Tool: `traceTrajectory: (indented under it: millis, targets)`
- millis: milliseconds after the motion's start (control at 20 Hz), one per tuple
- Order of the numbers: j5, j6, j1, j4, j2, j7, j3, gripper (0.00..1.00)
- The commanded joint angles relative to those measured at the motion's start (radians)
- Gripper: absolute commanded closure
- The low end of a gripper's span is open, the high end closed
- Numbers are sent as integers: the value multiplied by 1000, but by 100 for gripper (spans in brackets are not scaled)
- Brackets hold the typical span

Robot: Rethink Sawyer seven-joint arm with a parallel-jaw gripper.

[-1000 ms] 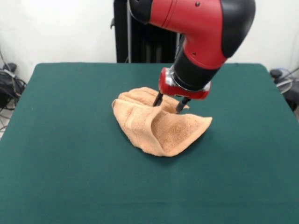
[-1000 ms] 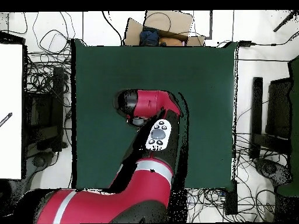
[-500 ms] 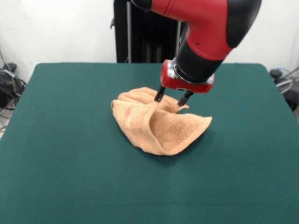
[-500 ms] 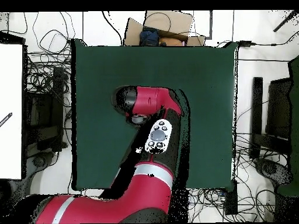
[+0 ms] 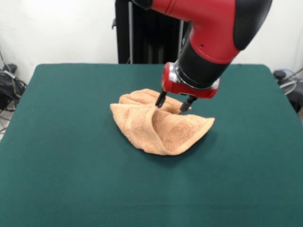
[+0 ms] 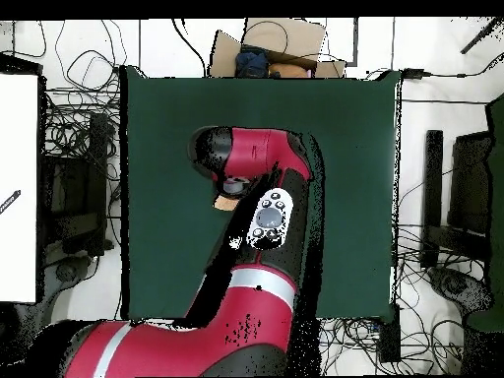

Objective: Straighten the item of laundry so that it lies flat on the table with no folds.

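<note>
Peach terry towel (image 5: 158,125) lies crumpled mid-table (image 5: 71,165), directly beneath the gripper (image 5: 174,102), whose fingers stand apart, empty, over its raised fold; the bulk spreads below and beside them.

Peach-orange towel (image 5: 161,128), dark green table (image 5: 71,156), red and black arm (image 5: 213,33), black-fingered tool (image 5: 172,102)

Robotics lab: green-clothed table (image 6: 345,148) against a bare white wall (image 5: 57,28), tangled cables (image 6: 74,128) on the floor all round, cardboard box (image 6: 285,39) beside it.
</note>
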Motion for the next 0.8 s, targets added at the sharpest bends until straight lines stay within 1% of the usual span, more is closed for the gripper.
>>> traceTrajectory:
  millis: [50, 600, 800]
  targets:
    - [22, 124, -38, -102, 74, 170, 48, 0]
    - [4, 173, -32, -143, 86, 172, 39, 0]
    - [-2, 166, -29, -143, 91, 174, 34, 0]
